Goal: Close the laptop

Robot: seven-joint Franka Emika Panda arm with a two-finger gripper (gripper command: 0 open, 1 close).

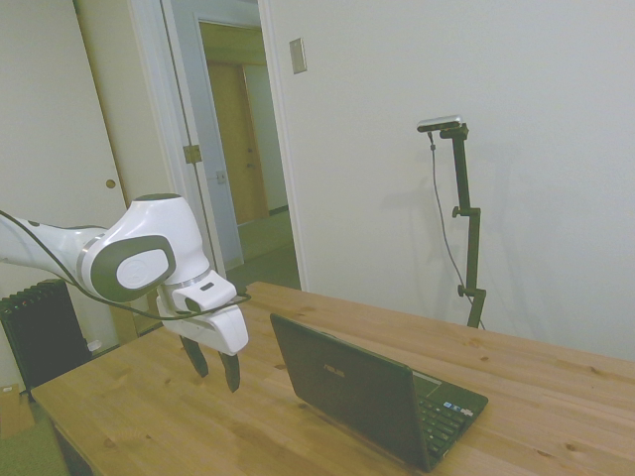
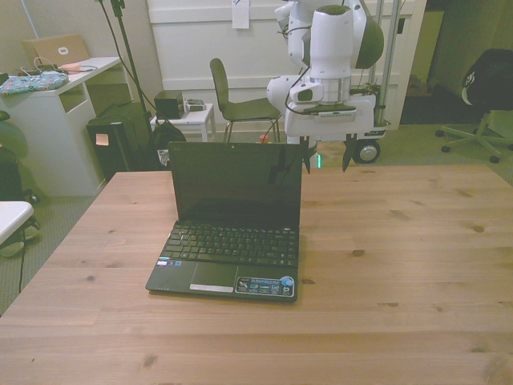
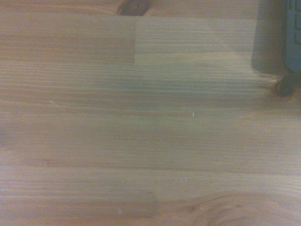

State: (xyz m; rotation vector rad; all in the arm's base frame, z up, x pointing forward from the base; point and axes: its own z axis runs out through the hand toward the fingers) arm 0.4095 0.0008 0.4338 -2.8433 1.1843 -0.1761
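My gripper [image 1: 215,370] hangs above the wooden table [image 1: 139,407], its two dark fingers [image 1: 231,371] pointing down and spread apart, with nothing between them and clear air under the tips. In the front view the same spread shows: one fingertip sits close by the upper corner of the screen on the front view's right, the other farther toward that side, and my gripper [image 2: 326,159] stands behind the lid's top edge, not touching it as far as I can tell. The laptop [image 1: 369,394] sits open on the table, its matte dark lid raised roughly upright and leaning slightly back, with a silver logo on the outer face turned toward me in the side view. From the front, the laptop [image 2: 231,220] shows a dark blank screen, a black keyboard and a touchpad, and small stickers along the palm rest near the front view's right corner; it lies left of the table's middle in that view, its base flat on the wood. My wrist camera sees mostly bare wood grain of the table [image 3: 141,132], blurred, with a knot in the planks and a dark edge at one side that is probably the laptop [image 3: 294,33], though it is too soft to be sure.
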